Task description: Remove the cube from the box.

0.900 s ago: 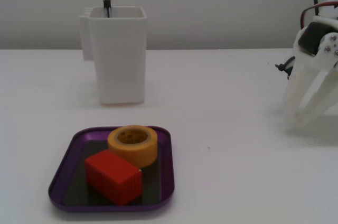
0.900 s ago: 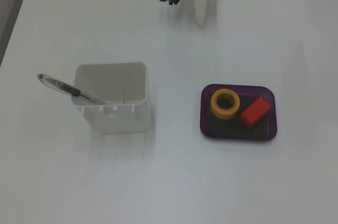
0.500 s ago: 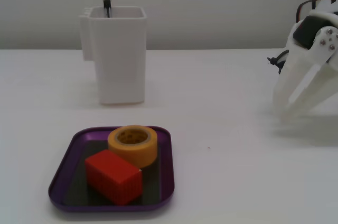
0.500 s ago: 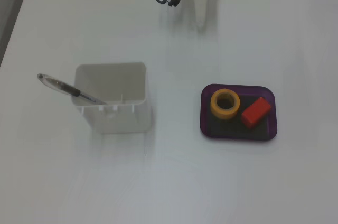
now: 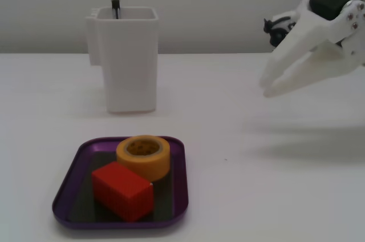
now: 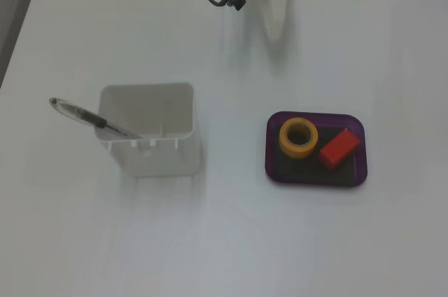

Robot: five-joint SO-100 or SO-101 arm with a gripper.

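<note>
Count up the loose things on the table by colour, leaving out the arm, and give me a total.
Red: 1, the cube
Yellow: 1, the tape roll
Purple: 1, the box
White: 1, the tall container
Dark and clear: 1, the pen
Total: 5

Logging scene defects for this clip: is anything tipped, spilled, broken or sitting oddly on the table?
Nothing stands out. The cube and a yellow tape roll sit side by side inside the purple box, which lies flat. The white container stands upright with a pen leaning in it. The gripper hangs clear above the table, empty.
</note>
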